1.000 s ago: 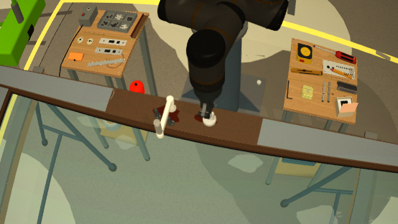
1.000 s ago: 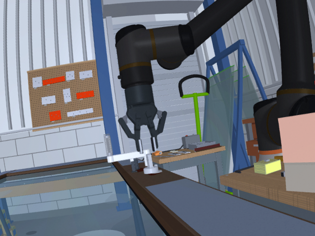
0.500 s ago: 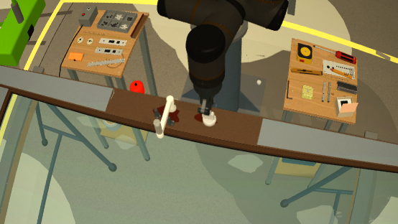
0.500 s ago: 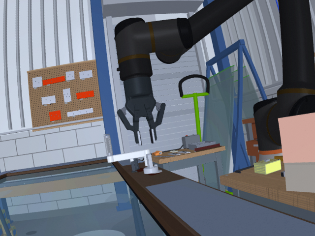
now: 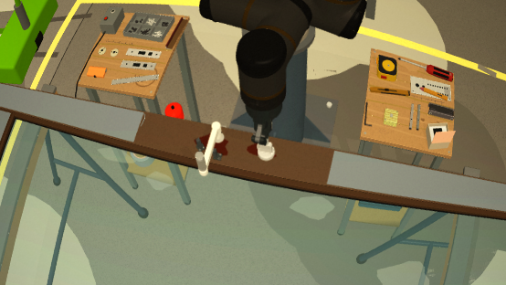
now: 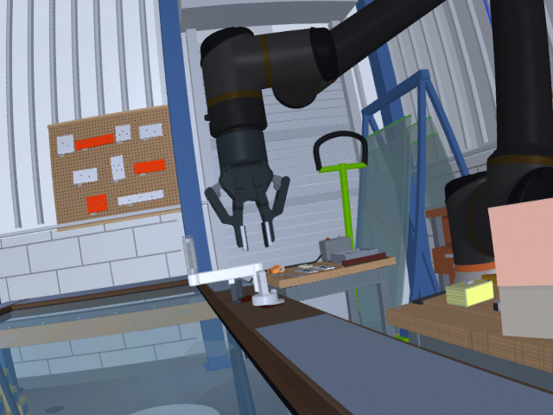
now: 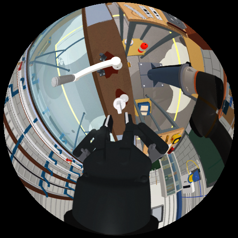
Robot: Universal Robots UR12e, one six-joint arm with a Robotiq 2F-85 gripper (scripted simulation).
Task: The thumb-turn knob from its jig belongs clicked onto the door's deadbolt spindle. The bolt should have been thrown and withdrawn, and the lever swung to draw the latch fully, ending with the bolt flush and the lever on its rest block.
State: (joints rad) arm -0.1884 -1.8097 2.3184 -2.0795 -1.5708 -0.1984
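On the brown wooden stile of the flat-lying glass door, the white thumb-turn knob (image 5: 266, 151) (image 6: 267, 295) (image 7: 120, 103) sits on its dark red plate, and my gripper (image 6: 254, 243) (image 7: 117, 119) (image 5: 260, 134) hangs well above it, part open and empty. Left of the knob, the white lever (image 5: 208, 149) (image 6: 219, 275) (image 7: 88, 71) reaches from its hub out over the glass, its grey grip (image 7: 63, 79) at the free end. Small dark blocks (image 5: 201, 145) (image 7: 102, 57) stand on either side of the lever near the hub.
A tray of parts (image 5: 147, 25) sits on the left workbench (image 5: 128, 55). A second bench with tools (image 5: 411, 100) stands to the right. A red object stands on the left workbench's lower shelf, behind the door. The arm's pedestal (image 5: 292, 91) rises just behind the stile.
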